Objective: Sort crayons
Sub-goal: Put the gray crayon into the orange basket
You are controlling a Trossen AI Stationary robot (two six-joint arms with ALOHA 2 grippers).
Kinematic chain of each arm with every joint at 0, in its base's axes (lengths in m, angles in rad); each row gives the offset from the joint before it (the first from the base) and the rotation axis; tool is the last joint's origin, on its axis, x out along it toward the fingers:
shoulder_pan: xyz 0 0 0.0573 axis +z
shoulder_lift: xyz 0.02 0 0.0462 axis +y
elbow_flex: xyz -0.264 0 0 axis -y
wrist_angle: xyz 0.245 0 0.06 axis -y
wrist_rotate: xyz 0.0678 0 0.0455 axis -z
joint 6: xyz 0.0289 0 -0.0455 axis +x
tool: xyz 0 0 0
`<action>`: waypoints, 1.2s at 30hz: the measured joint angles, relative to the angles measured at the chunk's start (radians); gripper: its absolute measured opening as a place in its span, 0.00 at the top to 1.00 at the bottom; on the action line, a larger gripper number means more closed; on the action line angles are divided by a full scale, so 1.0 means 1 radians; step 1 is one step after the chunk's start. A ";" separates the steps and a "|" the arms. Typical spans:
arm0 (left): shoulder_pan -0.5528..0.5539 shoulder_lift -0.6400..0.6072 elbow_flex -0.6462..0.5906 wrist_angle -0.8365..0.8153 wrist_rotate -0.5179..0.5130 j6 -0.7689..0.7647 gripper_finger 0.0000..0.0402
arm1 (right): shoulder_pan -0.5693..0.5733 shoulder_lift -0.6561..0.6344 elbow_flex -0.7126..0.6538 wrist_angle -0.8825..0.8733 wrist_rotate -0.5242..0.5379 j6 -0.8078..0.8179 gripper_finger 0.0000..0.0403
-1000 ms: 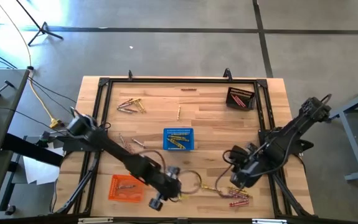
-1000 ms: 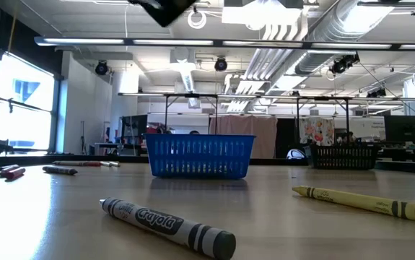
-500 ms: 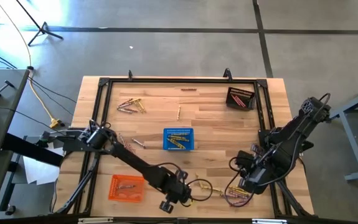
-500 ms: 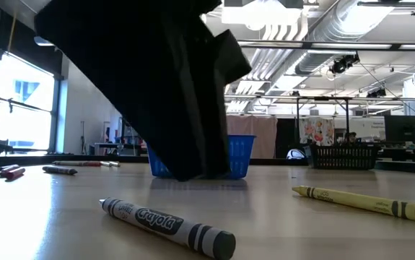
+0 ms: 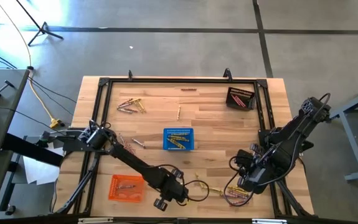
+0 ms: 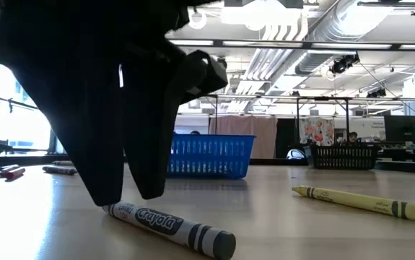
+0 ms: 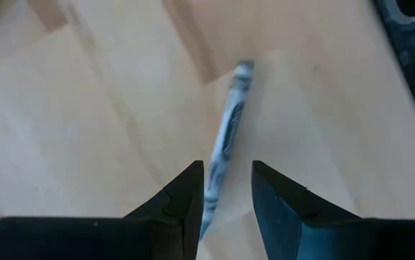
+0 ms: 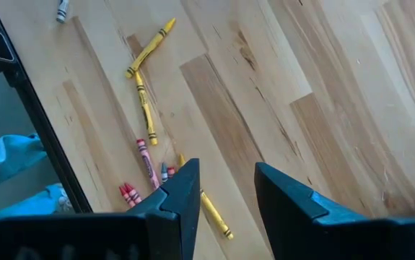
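Now that the left gripper (image 7: 225, 191) has dropped over the grey crayon (image 7: 226, 137) near the table's (image 5: 216, 112) 6 o'clock edge, fingers parted and empty astride it, a grasp looks imminent; the right gripper (image 8: 225, 189) waits open at 4 o'clock

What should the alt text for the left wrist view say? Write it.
The left gripper is open, its two dark fingers straddling one end of a grey-wrapped crayon lying flat on the pale wooden table.
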 joint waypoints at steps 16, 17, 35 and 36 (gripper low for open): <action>0.005 0.065 0.006 -0.083 0.005 -0.035 0.77 | 0.000 0.000 0.000 0.006 0.000 0.026 0.71; 0.006 0.065 0.006 -0.083 0.005 -0.036 0.79 | 0.000 0.000 0.000 0.006 0.000 0.026 0.71; 0.022 0.078 0.151 -0.228 -0.006 -0.159 1.00 | 0.000 0.000 0.000 0.006 0.000 0.021 0.71; 0.023 0.077 0.173 -0.250 -0.008 -0.159 1.00 | 0.000 0.000 0.000 0.006 0.000 0.021 0.71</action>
